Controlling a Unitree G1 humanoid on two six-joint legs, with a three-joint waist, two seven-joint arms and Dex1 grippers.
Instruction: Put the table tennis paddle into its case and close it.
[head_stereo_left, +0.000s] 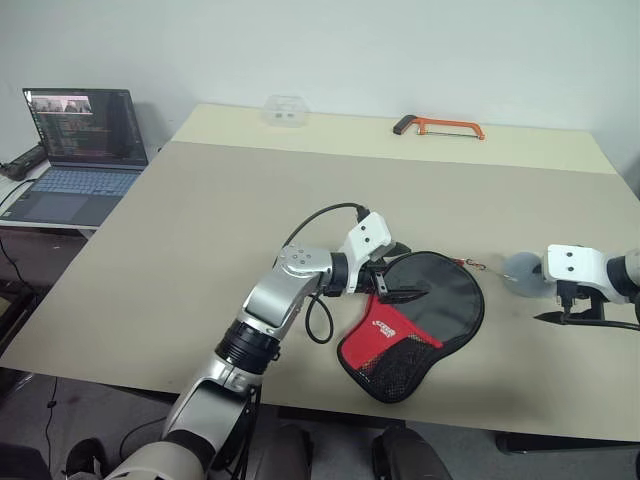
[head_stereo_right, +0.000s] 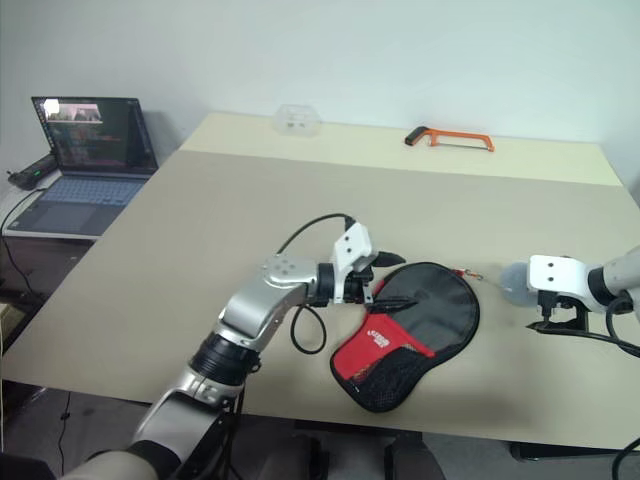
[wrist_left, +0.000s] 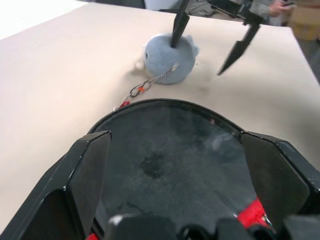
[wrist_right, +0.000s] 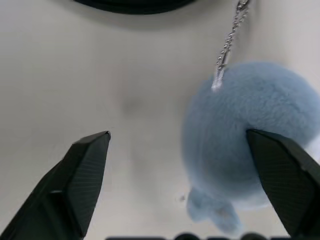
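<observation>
A laptop (head_stereo_left: 75, 150) sat far to the left of the case (head_stereo_left: 420, 325), off the table (head_stereo_left: 200, 250). The case lay flat near the table's front edge, its round clear side up and its red and black mesh end toward the front. The paddle could not be made out through it. The left gripper (head_stereo_left: 395, 280) was over the case's left edge with its fingers wide apart, holding nothing. A short chain (wrist_left: 145, 87) ran from the case to a blue plush toy (wrist_left: 169, 57) on its right. The right gripper (wrist_right: 180, 185) was over the toy, fingers wide apart, holding nothing. An orange hacksaw (head_stereo_left: 440, 127) lay far behind the case
</observation>
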